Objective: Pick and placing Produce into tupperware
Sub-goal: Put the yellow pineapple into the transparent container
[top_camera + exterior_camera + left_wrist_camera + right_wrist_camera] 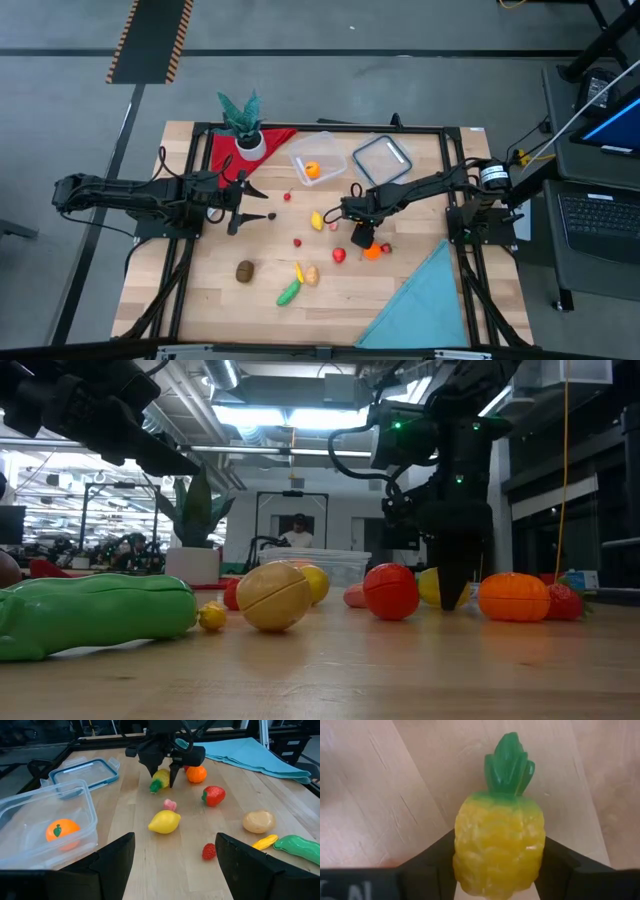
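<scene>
My right gripper (164, 779) is down at the table near its middle, fingers (427, 857) closed on either side of a toy pineapple (499, 851). The pineapple is yellow with a green crown and sits squarely between the two fingers; in the left wrist view it (160, 781) shows tilted, crown low. Whether it is clear of the wood, I cannot tell.

My left gripper (243, 200) hovers over the table's left half, jaws wide apart, holding nothing.

The tupperware (318, 160) stands at the far side of the table, left of the lid (382, 160), which lies flat just beside it. One orange (312, 170) lies inside the tupperware.

Loose produce on the wood: a lemon (164, 821) with a small pink piece (170, 805) near it, well short of the tupperware; a tangerine (196, 774) just beside my right gripper; a red pepper (214, 795) near that; a small strawberry (209, 851); a potato (258, 821); a yellow piece (264, 842) beside a green vegetable (298, 846); and a brown piece (245, 270) off to the left.

A plant (243, 124) in a white pot stands on a red cloth (228, 152) at the far left corner. A blue cloth (420, 305) lies at the near right corner.
</scene>
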